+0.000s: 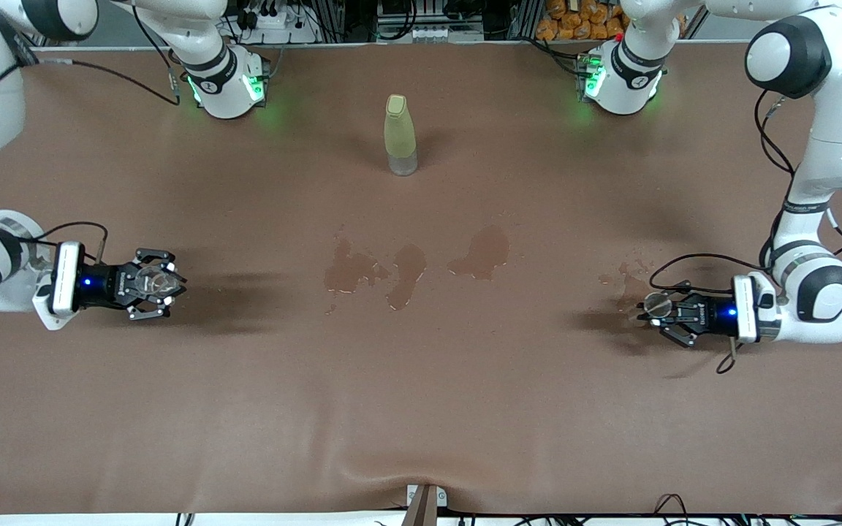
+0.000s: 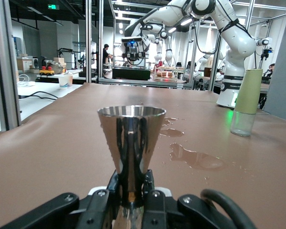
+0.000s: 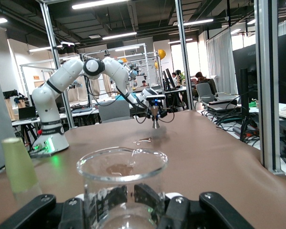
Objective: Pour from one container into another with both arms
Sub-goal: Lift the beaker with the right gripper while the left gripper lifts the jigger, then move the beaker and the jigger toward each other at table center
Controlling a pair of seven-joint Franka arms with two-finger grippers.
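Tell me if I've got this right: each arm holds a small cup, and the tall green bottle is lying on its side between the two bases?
Nearly. The green bottle stands upright, as the front view shows. The left gripper does hold a metal cup and the right gripper a glass cup.

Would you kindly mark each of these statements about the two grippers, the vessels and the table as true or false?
1. The left gripper holds the shiny metal vessel upright. True.
2. The right gripper is open and holds nothing. False: it is shut on the clear glass cup.
3. The yellow-green bottle lies on its side. False: it stands upright on the table.
4. Wet patches lie nearer the front camera than the bottle. True.
5. The two vessels touch. False: they are apart, at the table's two ends.
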